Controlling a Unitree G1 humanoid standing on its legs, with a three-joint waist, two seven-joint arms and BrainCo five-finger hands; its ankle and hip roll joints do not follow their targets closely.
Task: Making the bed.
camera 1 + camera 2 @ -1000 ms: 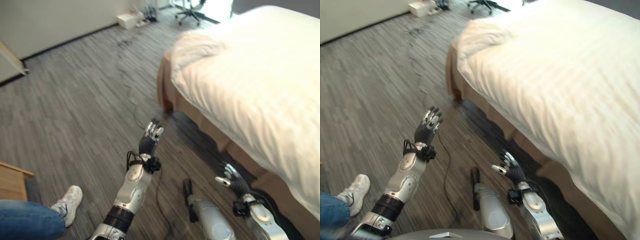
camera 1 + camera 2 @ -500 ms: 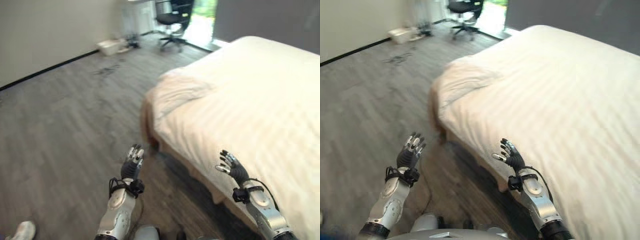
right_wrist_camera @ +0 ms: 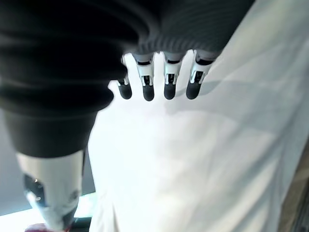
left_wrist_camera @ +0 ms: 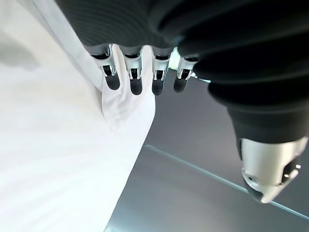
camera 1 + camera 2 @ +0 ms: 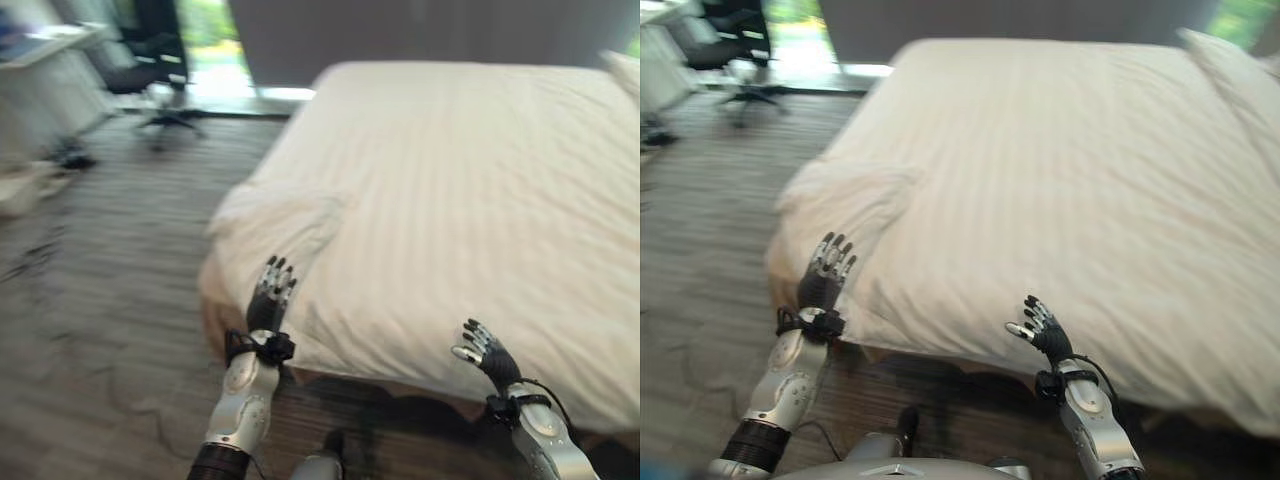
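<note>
Facing bed [image 5: 480,180] long side, approach stage | L robot hand [image 5: 268,300] fingers straight, wide, empty, raised by bunched duvet corner [image 5: 275,225] – likely 1st spot to pull flat | duvet [image 5: 1060,190] covers mattress, mostly smooth | R robot hand [image 5: 1042,327] wide, empty, near hanging edge | pillow [image 5: 1240,80] far R.

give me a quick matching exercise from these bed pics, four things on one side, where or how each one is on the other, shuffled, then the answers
Things:
1. left hand
2. right hand
3. office chair
4. pillow

Places or states:
A. far end of the bed, right side
B. open, raised by the rumpled corner of the duvet
C. on the floor beyond the bed, far left
D. open, raised before the duvet's near edge

Pairs: 1-B, 2-D, 3-C, 4-A
</note>
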